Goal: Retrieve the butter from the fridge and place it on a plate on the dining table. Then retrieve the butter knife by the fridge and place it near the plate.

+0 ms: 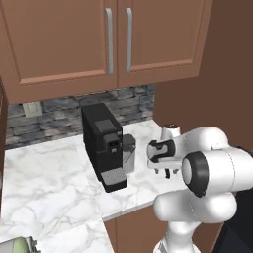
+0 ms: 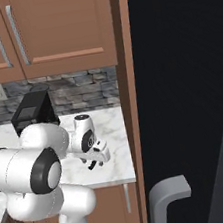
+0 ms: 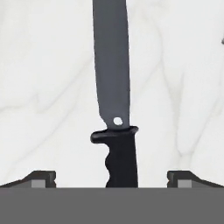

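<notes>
The butter knife (image 3: 112,65) lies flat on the white marble counter (image 3: 43,87), grey blade pointing away and black handle (image 3: 121,157) nearest the hand. My gripper (image 3: 111,178) hovers straight over the handle, open, with one fingertip on each side and nothing between them. In the base views the gripper (image 1: 164,172) (image 2: 92,164) points down over the counter's right end (image 1: 143,188), close to the black fridge (image 2: 178,73). The butter, the plate and the dining table are out of view.
A black coffee machine (image 1: 104,143) (image 2: 30,113) stands on the counter left of the hand. Brown wall cabinets (image 1: 99,39) hang above a stone backsplash (image 1: 54,116). The fridge's grey bar handle (image 2: 166,191) juts out low on the right.
</notes>
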